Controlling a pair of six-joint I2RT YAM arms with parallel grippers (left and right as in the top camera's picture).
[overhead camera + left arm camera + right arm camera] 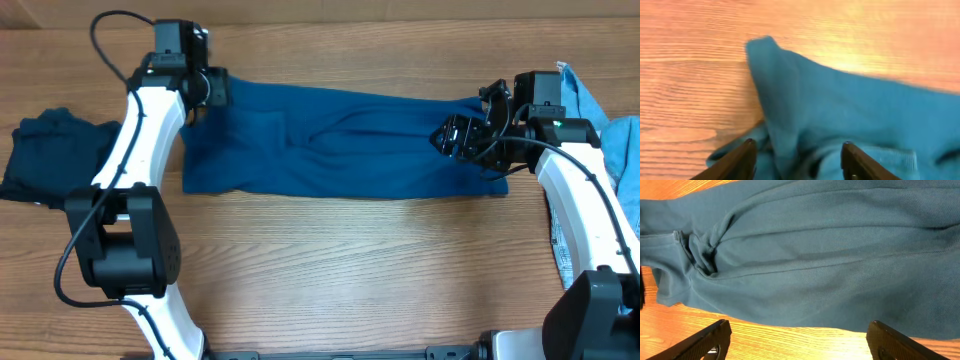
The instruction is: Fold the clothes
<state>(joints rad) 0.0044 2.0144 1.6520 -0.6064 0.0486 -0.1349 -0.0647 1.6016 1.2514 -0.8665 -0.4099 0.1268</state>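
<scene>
The mid-blue garment [340, 145] lies spread lengthwise across the far half of the table [350, 260], folded into a long band. The left gripper [210, 88] sits at the garment's left end. In the wrist view its jaws stand partly apart, with a bunched fold of the fabric between the fingers [746, 156], loose rather than pinched. The right gripper [455, 135] hovers at the garment's right end, its jaws spread wide over the cloth's edge and holding nothing. A navy garment [45, 155] lies crumpled at the table's left edge, and pale blue pieces [605, 125] lie at its right edge.
</scene>
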